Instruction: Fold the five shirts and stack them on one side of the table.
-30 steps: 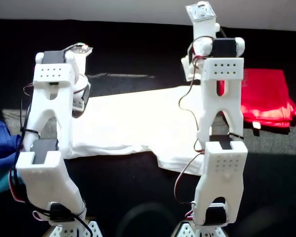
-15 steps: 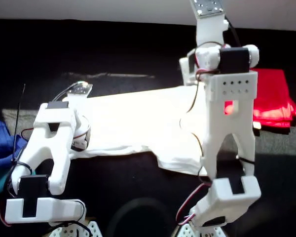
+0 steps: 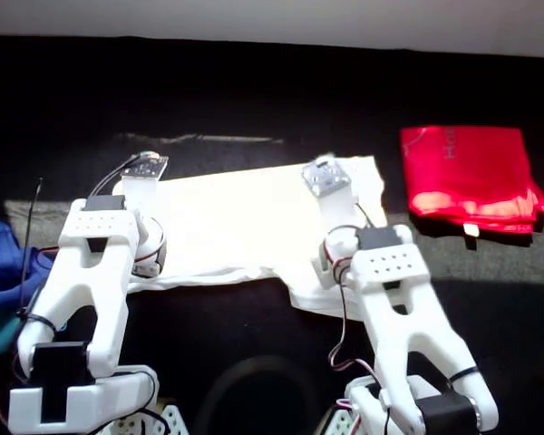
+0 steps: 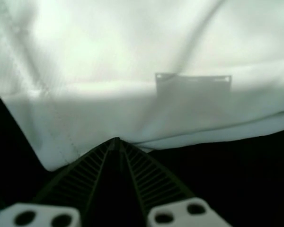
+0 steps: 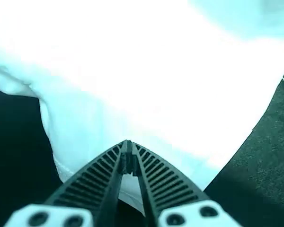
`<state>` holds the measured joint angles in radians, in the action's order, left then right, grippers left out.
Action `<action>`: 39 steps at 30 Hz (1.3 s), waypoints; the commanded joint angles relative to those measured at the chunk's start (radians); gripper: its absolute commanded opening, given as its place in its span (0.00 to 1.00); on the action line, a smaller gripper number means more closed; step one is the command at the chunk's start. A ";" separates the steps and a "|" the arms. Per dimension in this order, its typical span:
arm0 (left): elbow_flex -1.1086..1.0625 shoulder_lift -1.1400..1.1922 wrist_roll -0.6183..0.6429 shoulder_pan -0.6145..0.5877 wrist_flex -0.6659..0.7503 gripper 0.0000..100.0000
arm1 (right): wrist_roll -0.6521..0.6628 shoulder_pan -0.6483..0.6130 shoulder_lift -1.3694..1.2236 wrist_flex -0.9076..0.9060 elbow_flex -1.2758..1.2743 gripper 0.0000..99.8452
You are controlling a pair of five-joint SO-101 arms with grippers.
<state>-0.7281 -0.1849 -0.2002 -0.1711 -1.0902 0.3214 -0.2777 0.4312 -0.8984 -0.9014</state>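
Observation:
A white shirt (image 3: 245, 222) lies spread flat across the middle of the dark table. My left gripper (image 4: 116, 140) is shut, its tips at the shirt's (image 4: 132, 71) hem near the left edge. In the high view the left gripper (image 3: 143, 208) stands low over that left edge. My right gripper (image 5: 128, 143) is shut too, its tips just above the white shirt (image 5: 146, 80) near a front corner. From above, the right gripper (image 3: 335, 217) sits over the shirt's right front part. A folded red shirt (image 3: 471, 177) lies at the back right.
A crumpled blue shirt (image 3: 0, 263) lies at the table's left edge beside the left arm. Bare dark table (image 3: 254, 91) runs behind the white shirt and also in front of it between the two arm bases.
Both arms have come down from raised, stretched-out poses and pulled back toward the front. The right arm dropped from the far edge onto the shirt's right front. The white shirt has barely shifted.

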 commanded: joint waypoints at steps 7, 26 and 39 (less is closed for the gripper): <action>-0.001 0.013 0.006 0.012 0.029 0.01 | 0.017 0.087 -0.176 0.197 -0.074 0.01; -0.005 0.025 0.006 0.013 0.063 0.01 | 0.117 0.209 0.082 -0.054 0.013 0.01; -0.133 0.024 0.006 0.010 0.245 0.01 | 0.354 0.044 0.127 -0.176 -0.067 0.25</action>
<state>-0.8569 -0.1619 -0.1987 -0.1680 -0.8615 0.6483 -0.2240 0.5232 -1.0687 -0.9735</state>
